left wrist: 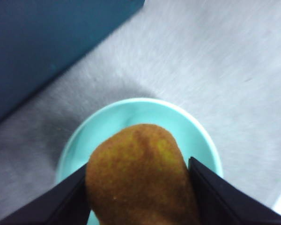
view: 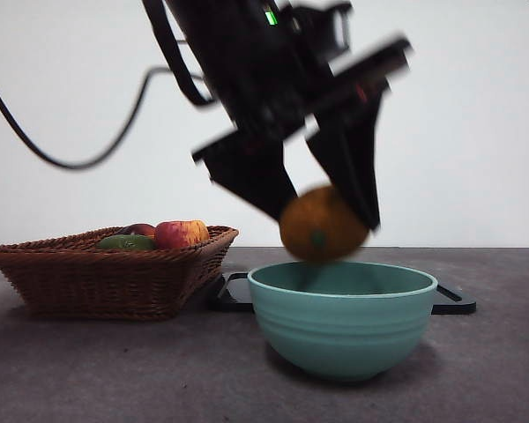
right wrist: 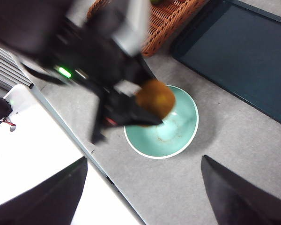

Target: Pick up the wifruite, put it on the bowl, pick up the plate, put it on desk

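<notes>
My left gripper is shut on the wifruite, a small brown oval fruit, and holds it just above the rim of the mint-green bowl. In the left wrist view the wifruite sits between both jaws with the bowl right beneath. The right wrist view shows the left arm holding the wifruite over the bowl from high above. My right gripper is open, empty and well above the desk. A dark flat tray lies behind the bowl.
A wicker basket stands at the left with a red-yellow apple and a green fruit. The dark tray lies beyond the bowl, beside the basket. The desk's edge runs near the bowl.
</notes>
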